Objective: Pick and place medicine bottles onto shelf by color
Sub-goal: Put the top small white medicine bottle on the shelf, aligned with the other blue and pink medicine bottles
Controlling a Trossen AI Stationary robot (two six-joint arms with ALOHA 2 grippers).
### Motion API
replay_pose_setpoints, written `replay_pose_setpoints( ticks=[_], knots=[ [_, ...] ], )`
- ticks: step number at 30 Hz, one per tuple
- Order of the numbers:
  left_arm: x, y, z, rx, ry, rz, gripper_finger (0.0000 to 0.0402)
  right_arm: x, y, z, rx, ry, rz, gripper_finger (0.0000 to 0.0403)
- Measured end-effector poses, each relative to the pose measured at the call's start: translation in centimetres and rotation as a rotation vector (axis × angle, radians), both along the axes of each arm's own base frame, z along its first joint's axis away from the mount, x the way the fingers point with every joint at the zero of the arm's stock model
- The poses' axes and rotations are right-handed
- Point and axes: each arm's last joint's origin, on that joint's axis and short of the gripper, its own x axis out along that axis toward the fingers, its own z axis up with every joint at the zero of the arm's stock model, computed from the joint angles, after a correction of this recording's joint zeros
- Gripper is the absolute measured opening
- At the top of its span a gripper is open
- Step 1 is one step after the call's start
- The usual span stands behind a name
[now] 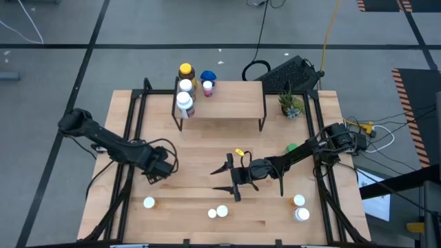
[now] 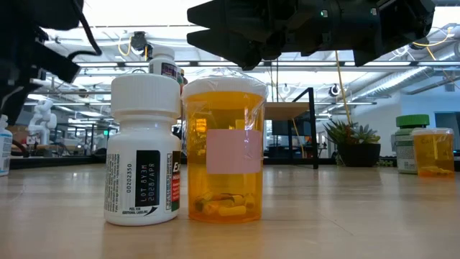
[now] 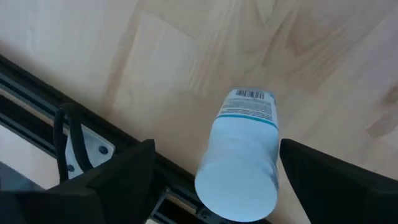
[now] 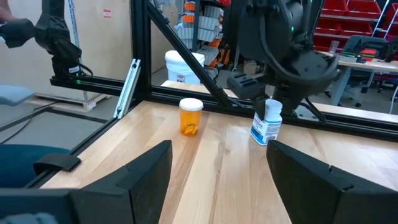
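While the overhead camera shows only a dark cluster where the left gripper [image 1: 160, 167] hangs near the table's left side, its wrist camera reveals a white bottle with a blue-banded label [image 3: 239, 158] standing between the spread fingers [image 3: 124, 177], with gaps on both sides. The right wrist camera sees that same bottle [image 4: 267, 122] from across the table, directly under the left gripper [image 4: 264, 93], with an orange bottle [image 4: 190, 116] standing apart beside it. The right gripper [image 1: 231, 180] hovers over the table's middle, fingers wide apart and holding nothing. From above, the shelf [image 1: 224, 100] at the far side carries several bottles grouped at its left end [image 1: 185, 93], a detail the wrist views miss. At table height, a white bottle [image 2: 142, 151] and an orange bottle with a pale label [image 2: 224, 151] stand just beside each other close to the lens.
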Motion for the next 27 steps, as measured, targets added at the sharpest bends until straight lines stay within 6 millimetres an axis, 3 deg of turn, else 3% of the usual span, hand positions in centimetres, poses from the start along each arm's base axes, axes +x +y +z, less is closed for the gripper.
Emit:
replay_pose_setpoints(
  ticks=[7,20,27],
  knots=[
    [0.4,0.2,-0.6,-0.061,0.085,-0.015,0.0332,0.0,0.0,0.0,0.0,0.0,0.0,0.0258],
    [0.5,0.1,-0.6,-0.086,0.085,-0.034,0.0185,0.2,-0.5,0.0,0.042,0.014,-0.015,0.0258],
    [2.3,-0.4,1.9,-0.071,-0.042,-0.048,0.0188,2.3,-1.5,-0.1,0.09,0.166,-0.07,0.0267]
  ],
)
